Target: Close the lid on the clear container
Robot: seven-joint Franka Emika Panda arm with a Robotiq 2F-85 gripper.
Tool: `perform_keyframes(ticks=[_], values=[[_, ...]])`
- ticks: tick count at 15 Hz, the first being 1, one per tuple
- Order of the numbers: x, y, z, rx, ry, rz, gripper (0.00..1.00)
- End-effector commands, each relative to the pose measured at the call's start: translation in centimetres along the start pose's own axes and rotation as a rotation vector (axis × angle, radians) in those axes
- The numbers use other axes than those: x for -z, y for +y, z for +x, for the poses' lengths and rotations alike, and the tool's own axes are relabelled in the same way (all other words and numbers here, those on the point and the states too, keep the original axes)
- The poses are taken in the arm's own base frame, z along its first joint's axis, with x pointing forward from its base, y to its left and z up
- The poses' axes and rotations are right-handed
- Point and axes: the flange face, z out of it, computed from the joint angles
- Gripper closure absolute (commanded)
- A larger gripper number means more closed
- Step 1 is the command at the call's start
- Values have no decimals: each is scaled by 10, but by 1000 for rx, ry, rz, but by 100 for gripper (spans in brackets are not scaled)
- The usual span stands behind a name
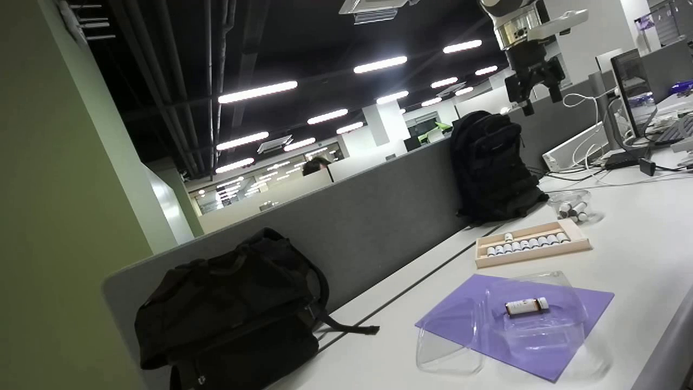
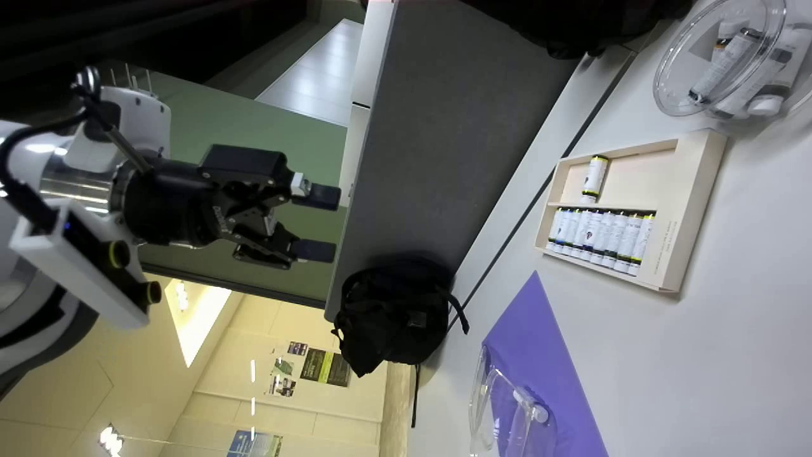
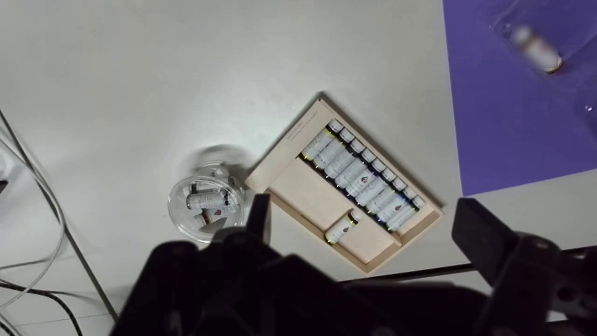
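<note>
Over the desk (image 1: 644, 233), my claw (image 2: 327, 223) gapes wide, empty; reaching step, I reckon: next, catch the lid (image 1: 452, 338), close the clear container (image 1: 541, 330)!

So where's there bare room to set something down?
A broad patch of desk, bordered by the purple sheet, wooden tray and round tub, is bare. Crowded: the sheet, partly under the clear container and a bottle.
</note>
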Motion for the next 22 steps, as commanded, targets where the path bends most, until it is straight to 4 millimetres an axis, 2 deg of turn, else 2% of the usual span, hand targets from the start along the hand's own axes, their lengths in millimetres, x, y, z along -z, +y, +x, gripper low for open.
perform_keyframes(ticks=[1,5,10,13,16,19,20,21,22], values=[[-29,-8,55,-29,-32,21,0],[-71,-46,105,73,-49,120,0],[-117,-114,172,385,-48,258,0],[-142,-156,196,526,-94,367,0],[-180,-205,208,639,-180,474,0],[-221,-248,206,739,-308,555,0],[-235,-259,202,767,-368,563,0],[-245,-268,197,722,-457,498,0],[-235,-256,189,739,-372,536,0]])
